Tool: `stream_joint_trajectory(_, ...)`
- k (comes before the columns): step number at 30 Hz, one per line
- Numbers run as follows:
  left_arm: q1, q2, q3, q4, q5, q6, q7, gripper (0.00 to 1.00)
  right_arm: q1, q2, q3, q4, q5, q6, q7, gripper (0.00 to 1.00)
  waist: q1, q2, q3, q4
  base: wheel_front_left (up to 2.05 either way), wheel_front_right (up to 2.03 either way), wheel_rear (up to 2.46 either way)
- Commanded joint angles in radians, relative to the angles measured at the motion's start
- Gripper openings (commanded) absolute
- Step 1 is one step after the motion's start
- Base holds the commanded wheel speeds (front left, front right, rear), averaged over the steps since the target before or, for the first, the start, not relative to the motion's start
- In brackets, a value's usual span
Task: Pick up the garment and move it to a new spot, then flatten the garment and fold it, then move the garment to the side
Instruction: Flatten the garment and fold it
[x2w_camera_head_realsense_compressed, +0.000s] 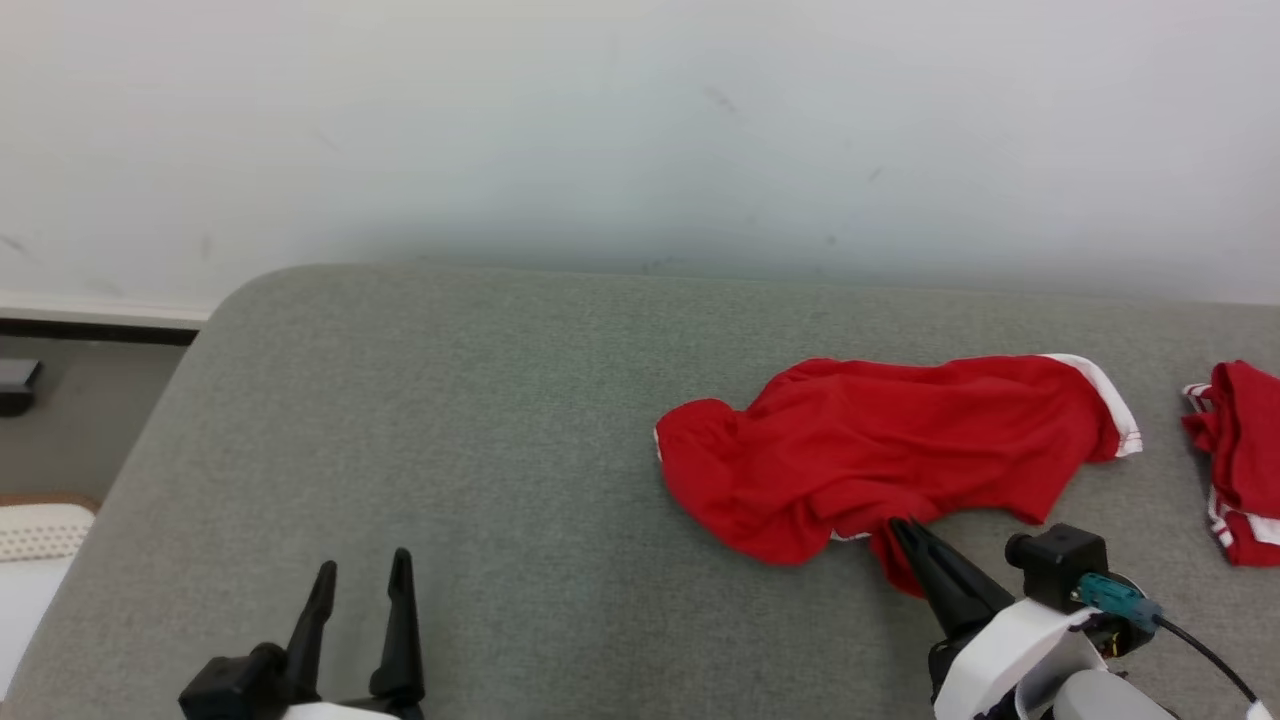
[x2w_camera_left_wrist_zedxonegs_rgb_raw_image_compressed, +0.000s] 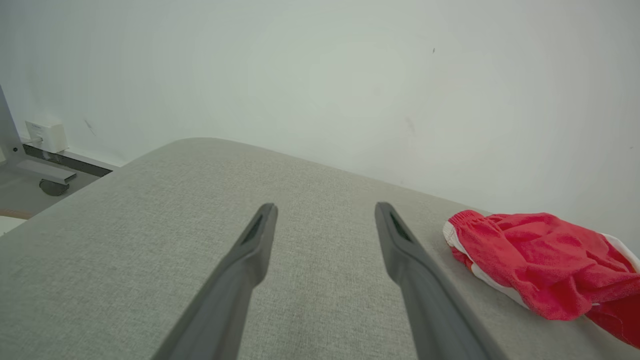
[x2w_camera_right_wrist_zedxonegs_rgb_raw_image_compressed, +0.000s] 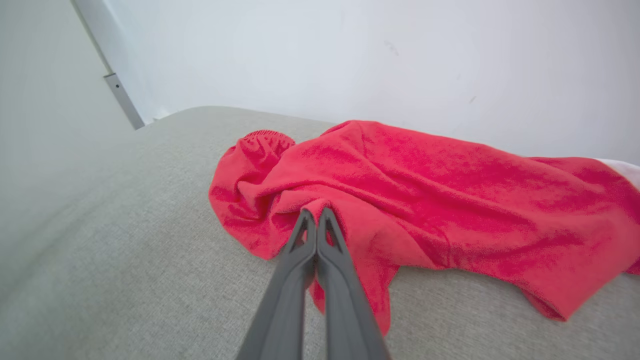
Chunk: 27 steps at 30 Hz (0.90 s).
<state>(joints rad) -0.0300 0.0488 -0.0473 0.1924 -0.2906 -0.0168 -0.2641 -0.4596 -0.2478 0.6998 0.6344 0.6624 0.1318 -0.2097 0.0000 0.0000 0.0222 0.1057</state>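
pinching the red garment at its near edge, where it lies crumpled right of centre on the grey cushion, the right gripper is clamped on a fold, likely to lift it, while the left gripper hangs wide open at near left, well apart.

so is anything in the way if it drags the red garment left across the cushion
Nothing visible. The right gripper is shut on the garment; leftward over the cushion there is just the open left gripper, near the front edge.
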Motion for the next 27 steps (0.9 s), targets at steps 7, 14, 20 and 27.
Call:
stream_joint_trajectory(7, 0.015, 0.004, 0.006, -0.007, 0.007, 0.002, 0.0, 1.0, 0.15, -0.139, -0.071, -0.296, 0.165, -0.002, 0.025, 0.0, 0.0, 0.0, -0.006, -0.089, 0.0, 0.0, 0.0)
stream_joint_trajectory(14, 0.005, 0.004, 0.013, -0.005, 0.014, -0.009, 0.0, 1.0, 0.275, -0.311, -0.142, -0.444, 0.273, -0.002, 0.167, 0.0, 0.0, 0.0, 0.008, -0.118, 0.0, 0.0, 0.0)
stream_joint_trajectory(20, -0.005, 0.004, 0.016, 0.002, 0.024, -0.015, 0.0, 1.0, 0.297, -0.339, -0.186, -0.401, 0.25, -0.002, 0.257, 0.01, 0.0, 0.0, 0.024, -0.123, 0.0, 0.0, 0.0)
stream_joint_trajectory(27, -0.017, 0.004, 0.002, 0.015, 0.021, -0.015, 0.0, 1.0, 0.252, -0.248, -0.164, -0.293, 0.2, -0.002, 0.269, 1.0, 0.0, 0.0, 0.019, -0.119, 0.0, 0.0, 0.0)
